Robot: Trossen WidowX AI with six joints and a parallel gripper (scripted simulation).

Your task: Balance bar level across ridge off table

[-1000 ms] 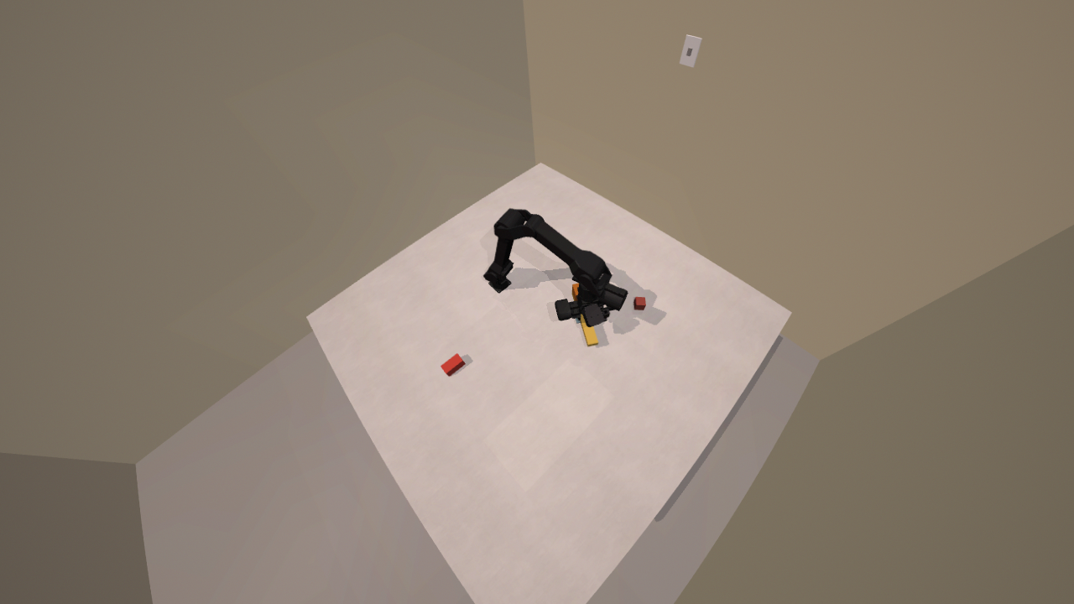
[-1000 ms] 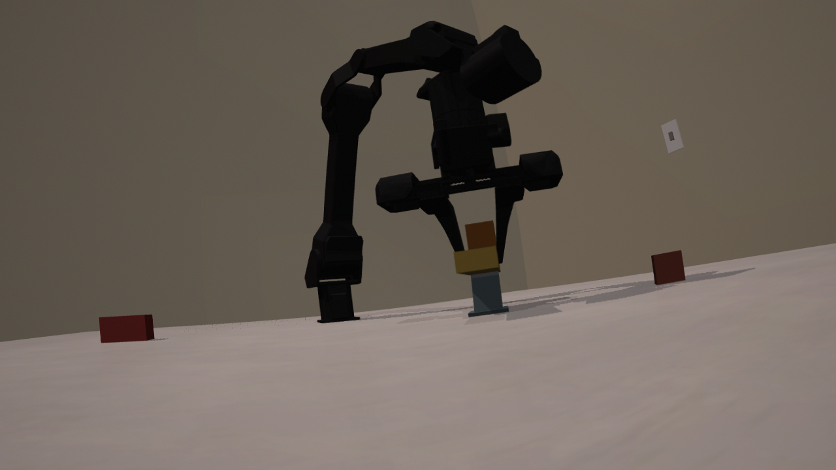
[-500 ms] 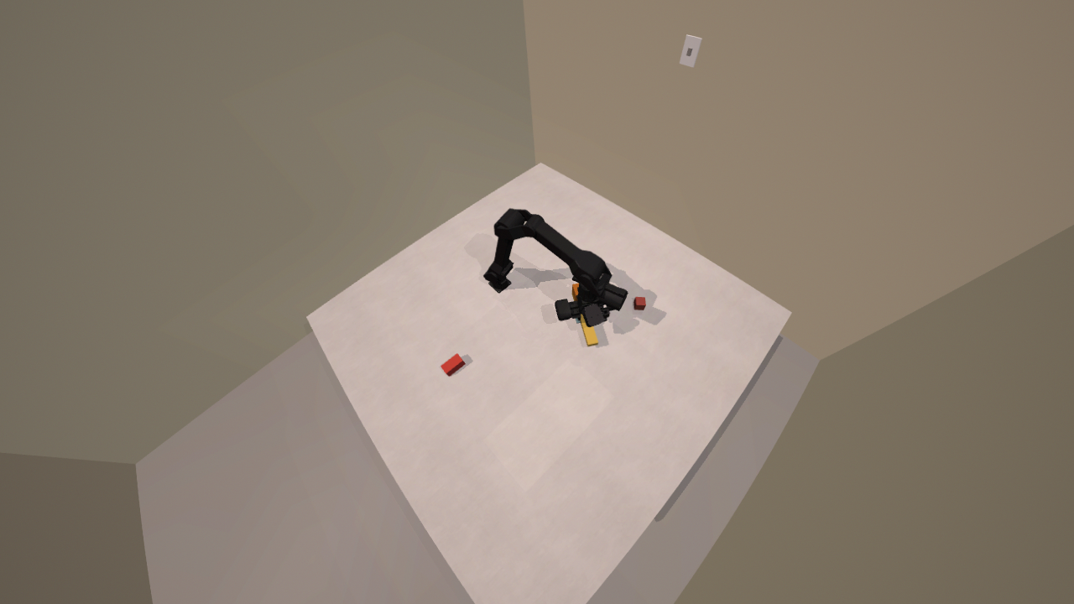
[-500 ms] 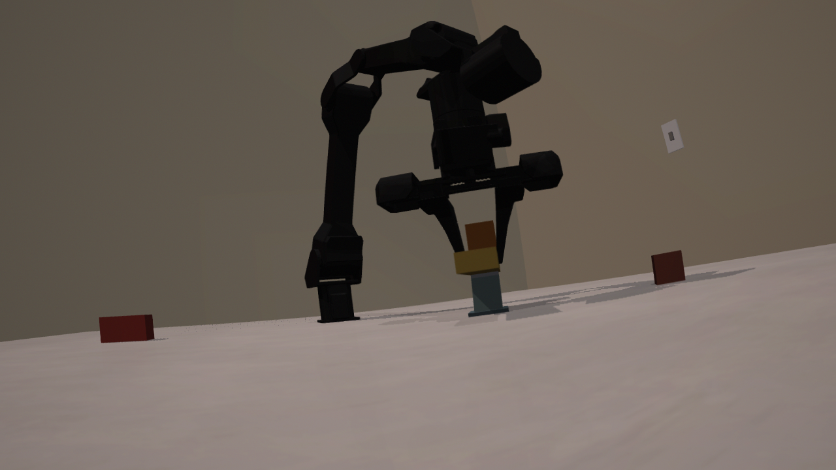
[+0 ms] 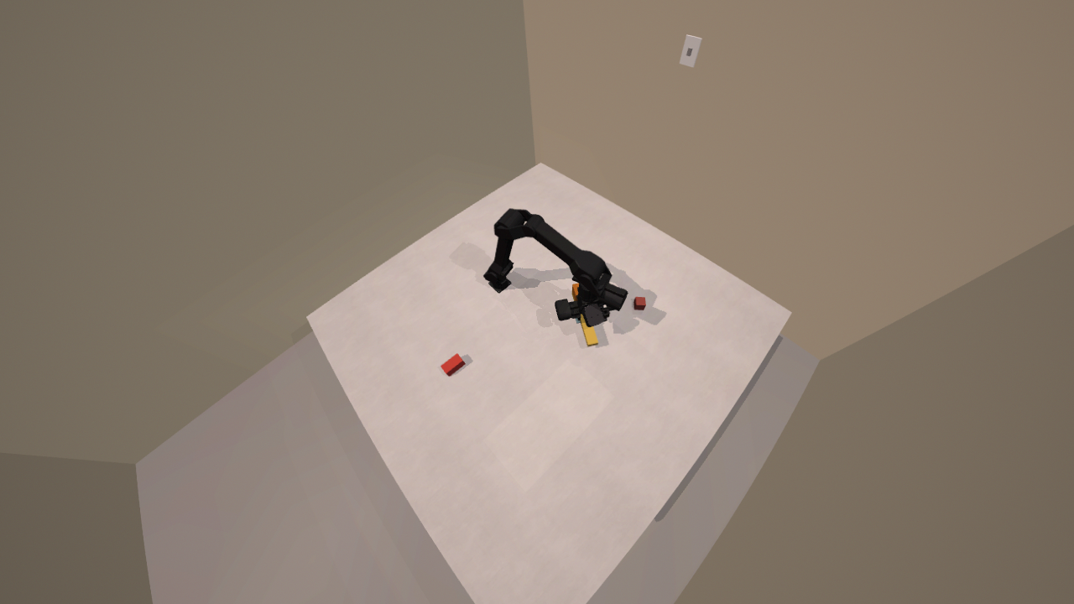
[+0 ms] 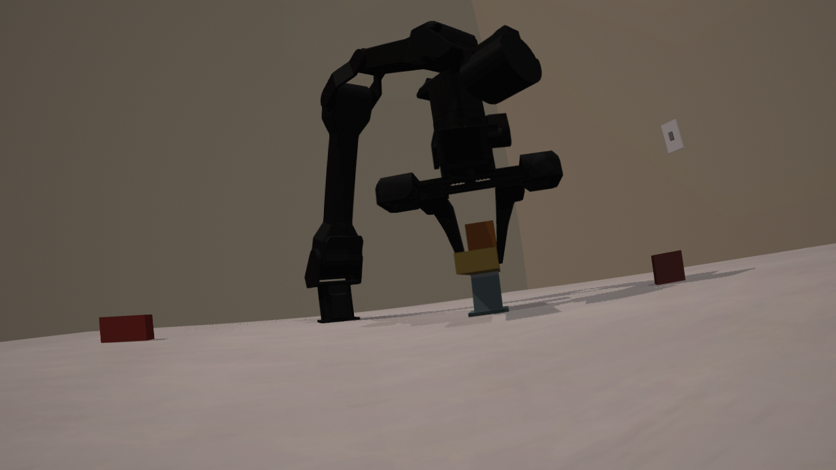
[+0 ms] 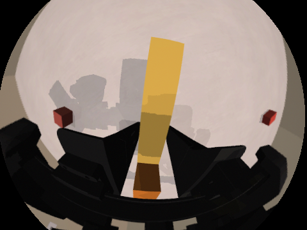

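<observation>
The black 2-fingered pincer (image 5: 582,310) (image 6: 481,257) (image 7: 153,127) is closed on the long yellow rectangular bar (image 5: 589,330) (image 6: 477,261) (image 7: 162,73), 1 finger against each long side. Its fingers point down from above, which probably lets the bar be lowered without twisting. The bar lies over the blue-grey upright ridge (image 6: 486,292), whose thin foot stands on the tabletop, and it is held clear of that surface. Whether the ridge already bears its weight is hard to tell.

An orange block (image 5: 576,288) (image 6: 480,235) (image 7: 146,194) sits on the end of the bar nearer the arm's base. It likely makes that end heavier, so the grip and the balance point probably belong nearer the block than the bar's middle. Release looks like the next step; an off-centre support could tip the bar.

The pale, faintly mottled tabletop (image 5: 540,450) (image 6: 379,403) (image 7: 224,64) carries 2 red blocks, 1 on either side and well apart from the ridge. Plain brown walls surround it, and 1 has a white switch plate (image 5: 690,50) (image 6: 672,136).
</observation>
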